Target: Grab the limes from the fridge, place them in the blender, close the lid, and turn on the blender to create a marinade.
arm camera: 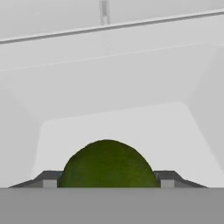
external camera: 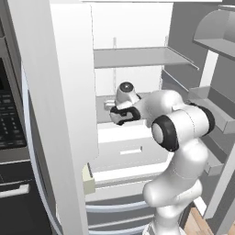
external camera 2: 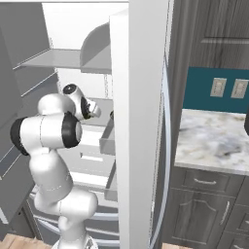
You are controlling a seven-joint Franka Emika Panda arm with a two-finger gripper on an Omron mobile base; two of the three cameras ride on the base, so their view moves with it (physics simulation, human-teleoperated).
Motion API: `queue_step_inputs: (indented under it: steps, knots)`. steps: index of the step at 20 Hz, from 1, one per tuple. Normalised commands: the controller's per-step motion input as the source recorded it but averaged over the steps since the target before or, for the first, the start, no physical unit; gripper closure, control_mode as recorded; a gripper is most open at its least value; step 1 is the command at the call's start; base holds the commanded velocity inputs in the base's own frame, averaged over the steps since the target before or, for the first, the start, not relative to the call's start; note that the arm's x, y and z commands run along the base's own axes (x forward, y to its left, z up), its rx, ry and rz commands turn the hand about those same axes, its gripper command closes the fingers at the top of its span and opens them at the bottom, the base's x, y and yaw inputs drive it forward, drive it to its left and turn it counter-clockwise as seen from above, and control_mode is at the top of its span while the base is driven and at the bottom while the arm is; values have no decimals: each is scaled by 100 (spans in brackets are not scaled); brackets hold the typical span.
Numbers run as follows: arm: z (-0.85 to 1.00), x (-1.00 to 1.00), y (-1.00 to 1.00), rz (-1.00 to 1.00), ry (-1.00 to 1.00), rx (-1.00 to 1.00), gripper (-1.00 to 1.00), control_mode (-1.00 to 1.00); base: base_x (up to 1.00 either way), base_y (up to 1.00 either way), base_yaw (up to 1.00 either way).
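Pincer [arm camera: 106,183] clamping a dark green lime [arm camera: 107,165] at bottom centre of the hand view, arm reaching inside the white fridge [external camera: 133,41].

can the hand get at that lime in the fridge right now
Probably yes. In the hand view the lime sits right between the hand's two fingertips, apparently gripped, with nothing in between; the arm already reaches past the open door into the fridge.

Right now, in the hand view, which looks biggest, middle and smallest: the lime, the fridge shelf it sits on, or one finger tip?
1. The fridge shelf, spreading wide under the lime.
2. The lime, a big green dome, though it sits very near the camera, which makes it look larger.
3. A finger tip, a small dark wedge against the lime's side.
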Motion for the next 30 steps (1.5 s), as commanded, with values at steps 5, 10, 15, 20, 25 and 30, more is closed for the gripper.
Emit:
queue_step_inputs:
  steps: [5,10,15,20,25,30]
  knots:
    - [83,-100,0,-2,-2,4,100,-100,0,0,0]
    - [100,-100,-11,-5,12,7,100,-100,0,0,0]
    - [98,-100,-21,-6,15,6,100,-100,0,0,0]
    - [79,-100,-15,-2,2,0,100,-100,0,0,0]
    - [36,-100,-18,-5,0,0,100,-100,0,0,0]
    - [0,-100,-9,-9,3,0,100,-100,0,0,0]
